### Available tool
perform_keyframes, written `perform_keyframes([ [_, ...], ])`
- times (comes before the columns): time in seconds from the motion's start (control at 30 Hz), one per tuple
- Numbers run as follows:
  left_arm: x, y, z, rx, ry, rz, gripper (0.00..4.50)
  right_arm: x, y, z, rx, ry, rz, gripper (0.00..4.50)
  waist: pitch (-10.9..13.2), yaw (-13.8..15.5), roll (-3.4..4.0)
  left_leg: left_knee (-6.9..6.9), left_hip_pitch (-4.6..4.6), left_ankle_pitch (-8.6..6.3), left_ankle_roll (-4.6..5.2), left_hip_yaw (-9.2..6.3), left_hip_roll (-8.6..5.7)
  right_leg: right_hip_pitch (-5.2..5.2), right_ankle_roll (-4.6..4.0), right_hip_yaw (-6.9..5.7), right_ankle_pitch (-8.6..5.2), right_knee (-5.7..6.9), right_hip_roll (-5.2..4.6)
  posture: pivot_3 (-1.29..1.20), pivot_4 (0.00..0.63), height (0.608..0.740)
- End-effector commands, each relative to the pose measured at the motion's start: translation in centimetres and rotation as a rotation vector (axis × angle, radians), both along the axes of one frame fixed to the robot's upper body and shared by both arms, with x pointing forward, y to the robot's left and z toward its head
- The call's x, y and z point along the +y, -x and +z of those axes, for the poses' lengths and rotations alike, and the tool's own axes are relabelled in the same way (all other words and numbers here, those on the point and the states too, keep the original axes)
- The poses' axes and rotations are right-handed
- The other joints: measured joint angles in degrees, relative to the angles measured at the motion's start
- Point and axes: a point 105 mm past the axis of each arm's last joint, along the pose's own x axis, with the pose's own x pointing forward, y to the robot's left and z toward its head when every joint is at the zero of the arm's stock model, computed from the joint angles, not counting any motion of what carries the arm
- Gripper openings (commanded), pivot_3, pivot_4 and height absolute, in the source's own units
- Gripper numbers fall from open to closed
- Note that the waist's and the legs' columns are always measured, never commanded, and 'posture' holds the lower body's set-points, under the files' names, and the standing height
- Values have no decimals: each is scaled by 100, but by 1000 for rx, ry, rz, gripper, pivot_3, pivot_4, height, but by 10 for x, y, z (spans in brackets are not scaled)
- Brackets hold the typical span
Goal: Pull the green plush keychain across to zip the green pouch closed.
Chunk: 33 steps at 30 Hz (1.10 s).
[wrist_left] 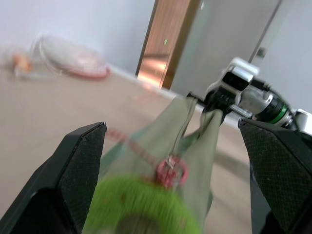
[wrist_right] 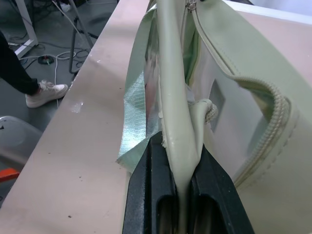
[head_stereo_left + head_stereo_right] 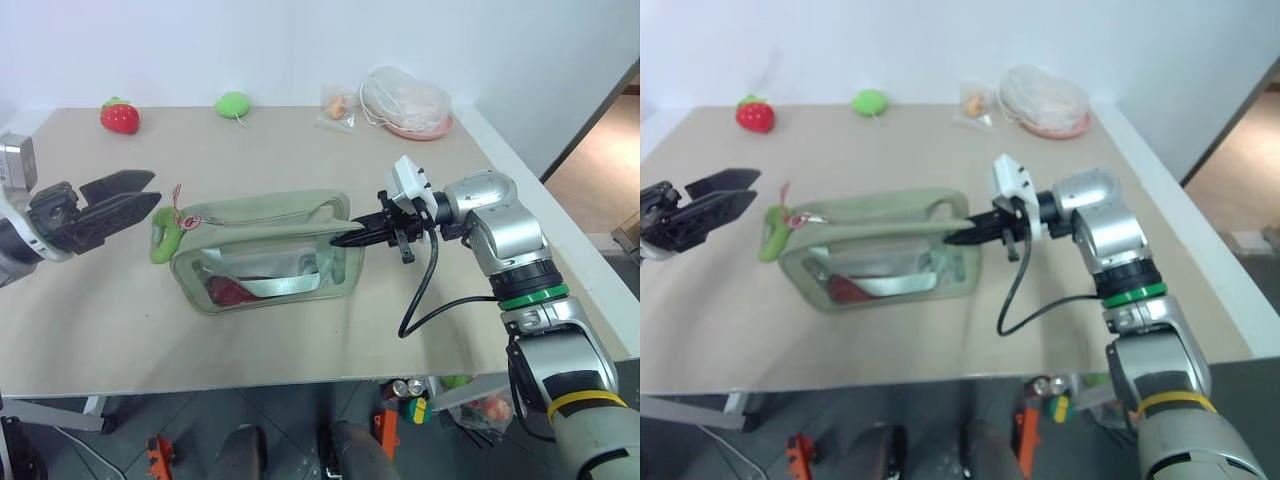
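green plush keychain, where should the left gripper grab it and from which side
Probably the fuzzy ring of the green plush keychain, not its thin cord. It hangs off the green pouch at the end facing the open left gripper, so come in from that end. The right gripper is shut on the far end, bracing the pouch.

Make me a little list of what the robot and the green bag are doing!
pouch: green pouch standing on the table, top still unzipped
right gripper: right gripper shut on the pouch's end
left gripper: left gripper open, next to the keychain, not touching it
keychain: green plush keychain hanging at the pouch's other end
far edge: strawberry plush, round green plush
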Motion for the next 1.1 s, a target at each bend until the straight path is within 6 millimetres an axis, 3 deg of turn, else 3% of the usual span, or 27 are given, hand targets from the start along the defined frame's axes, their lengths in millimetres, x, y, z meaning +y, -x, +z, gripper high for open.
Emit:
perform_keyframes([
  [0.03, 27, 17, -5, 41, -125, 90, 4500, -9, 14, 1, -3, -78, -21, 30, -1, 0, -2, -2, 0, 0, -1, 0, 1, 0, -1, 1, -1, 0, -1, 0, 150, 740],
  [0.2, 47, 26, -38, 190, -206, 159, 4500, -12, 33, -12, 34, -95, -44, 30, 1, -20, 2, -13, 14, -3, -5, 0, 16, -4, -18, 1, -7, 5, -3, 0, 150, 740],
  [0.43, 44, 29, -61, 245, -204, 140, 4500, -10, 35, -19, 55, -89, -97, 30, 1, 8, 3, -12, 25, -3, -9, 1, 40, -2, -73, -21, -26, 11, -1, 0, 150, 740],
  [0.6, 35, 23, -57, 215, -157, 114, 4500, -9, 32, -18, 56, -84, -109, 30, 0, 9, 1, -11, 39, -2, -11, 11, 48, 4, -76, -19, -25, 11, 4, 0, 150, 740],
  [0.73, 23, 11, -37, 152, -48, 84, 4500, -9, 28, -16, 53, -77, -121, 30, -1, 14, -1, -11, 35, -2, -11, 19, 47, 4, -69, -18, -18, 11, 9, 0, 150, 740],
  [0.87, 14, 6, -29, 146, -4, 55, 4500, -10, 25, -16, 48, -69, -133, 30, 0, 8, 0, -13, 34, -4, -14, 20, 48, 3, -47, -14, -4, 10, 15, 0, 150, 740],
  [1.1, 10, 7, -33, 189, -9, 37, 4500, -12, 21, -14, 35, -69, -146, 30, -1, 12, -1, -12, 32, -7, -18, 19, 46, 4, -48, -15, -5, 10, 14, 0, 150, 740],
])
